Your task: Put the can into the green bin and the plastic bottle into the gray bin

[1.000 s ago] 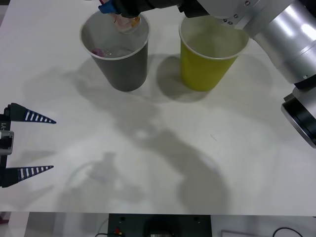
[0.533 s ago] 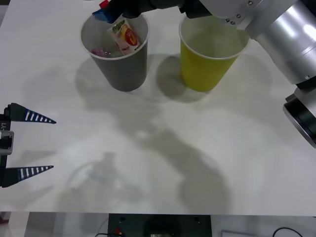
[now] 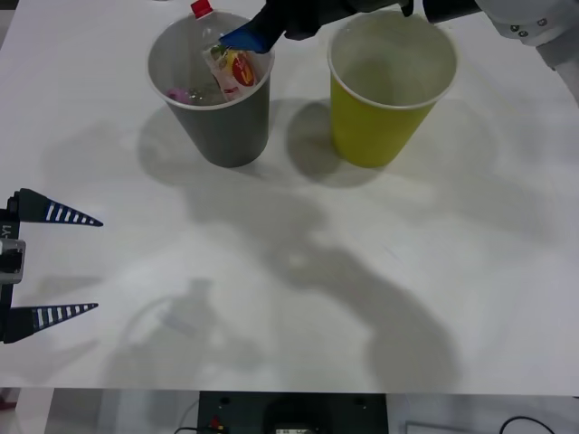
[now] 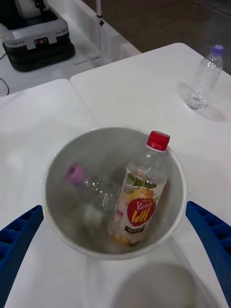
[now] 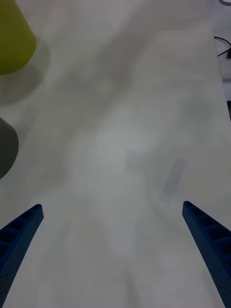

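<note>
White and matte, the table (image 3: pixel 271 298) carries soft grey shadows across its middle; beyond its far edge a dark floor and a second white tabletop holding a clear bottle with a purple cap (image 4: pixel 204 79) are visible. Two tapered, cup-shaped bins stand side by side at the far end: the gray bin (image 3: pixel 222 122) on the left, the green bin (image 3: pixel 380 127) on the right, both with pale insides and thin white rims. Inside the gray bin the plastic bottle (image 4: pixel 139 197) leans upright, clear-walled, red-capped, its label printed with fruit, beside another clear bottle with a pinkish cap (image 4: pixel 89 185). Above that bin's far rim hovers the right gripper (image 4: pixel 115 240), ribbed blue fingers spread wide and empty. At the near left edge sits the left gripper (image 3: pixel 50 262), likewise spread apart.
</note>
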Controlling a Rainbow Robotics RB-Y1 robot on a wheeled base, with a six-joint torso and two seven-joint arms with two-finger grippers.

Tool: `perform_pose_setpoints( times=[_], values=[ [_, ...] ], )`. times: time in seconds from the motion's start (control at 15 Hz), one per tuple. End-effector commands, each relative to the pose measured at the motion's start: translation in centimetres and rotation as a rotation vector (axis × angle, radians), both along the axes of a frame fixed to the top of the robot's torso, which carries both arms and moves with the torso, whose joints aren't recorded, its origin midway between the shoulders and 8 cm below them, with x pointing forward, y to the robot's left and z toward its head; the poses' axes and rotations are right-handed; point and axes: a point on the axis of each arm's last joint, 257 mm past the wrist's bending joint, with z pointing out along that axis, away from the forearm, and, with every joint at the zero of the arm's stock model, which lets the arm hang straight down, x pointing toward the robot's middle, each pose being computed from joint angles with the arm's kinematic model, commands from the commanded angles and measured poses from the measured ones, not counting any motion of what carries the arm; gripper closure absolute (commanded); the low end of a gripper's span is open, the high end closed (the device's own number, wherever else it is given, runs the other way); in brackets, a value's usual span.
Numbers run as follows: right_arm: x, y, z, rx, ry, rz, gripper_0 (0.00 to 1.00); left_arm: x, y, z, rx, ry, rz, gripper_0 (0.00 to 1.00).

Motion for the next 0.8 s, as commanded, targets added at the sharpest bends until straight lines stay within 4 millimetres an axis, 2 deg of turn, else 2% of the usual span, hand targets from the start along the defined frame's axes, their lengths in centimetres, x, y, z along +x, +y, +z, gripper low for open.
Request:
perform_pose_setpoints(
  times=[0.07, 0.8],
  values=[
    [-2.8, -2.6, -0.9, -0.034, -0.003, 0.018, 0.0, 0.0, 0.0, 0.0, 0.0, 0.0, 0.0, 0.0],
    [-11.7, -13.9, -7.4, -0.142, -0.066, 0.082, 0.0, 0.0, 0.0, 0.0, 0.0, 0.0, 0.0, 0.0]
  ],
)
